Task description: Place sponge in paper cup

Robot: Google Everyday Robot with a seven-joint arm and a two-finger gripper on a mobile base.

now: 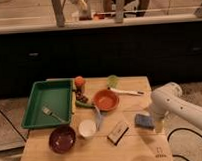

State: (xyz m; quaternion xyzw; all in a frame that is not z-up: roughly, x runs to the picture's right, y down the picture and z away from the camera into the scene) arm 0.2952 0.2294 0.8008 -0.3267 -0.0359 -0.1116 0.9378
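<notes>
The blue sponge (144, 121) lies flat on the wooden table (134, 86), near its right edge. The white paper cup (87, 128) stands upright left of it, in front of the orange bowl (105, 100). My white arm (167, 96) reaches in from the right and bends down. My gripper (156, 125) hangs low just right of the sponge, close to its right edge and open. Nothing is held in it.
A black-and-pale block (118, 132) lies between cup and sponge. A maroon bowl (62, 139) sits front left. The green tray (50, 99) holds a fork. A white utensil (126, 91), a green thing (112, 81) and an orange thing (79, 81) lie at the back.
</notes>
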